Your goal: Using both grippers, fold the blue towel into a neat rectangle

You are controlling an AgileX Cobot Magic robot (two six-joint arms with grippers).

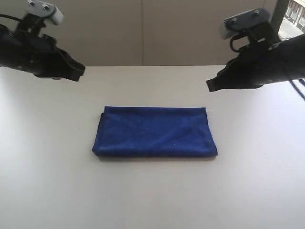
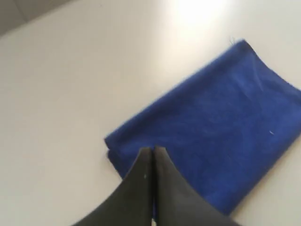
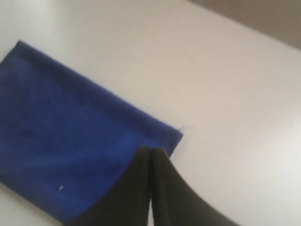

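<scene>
The blue towel [image 1: 155, 132] lies flat on the table as a folded rectangle, its long sides running left to right. It also fills part of both wrist views: blue towel [image 2: 211, 127], blue towel [image 3: 70, 141]. My left gripper [image 1: 81, 72] hangs in the air above and behind the towel's left end, jaws pressed together and empty. My right gripper [image 1: 209, 85] hovers above and behind the right end, likewise shut on nothing. In the wrist views the left gripper [image 2: 153, 149] and right gripper [image 3: 150, 150] show their tips touching.
The pale table [image 1: 152, 195] stretches around the towel on all sides. A beige wall [image 1: 143, 28] rises behind the table's far edge. Black cables [image 1: 299, 88] trail by the right arm.
</scene>
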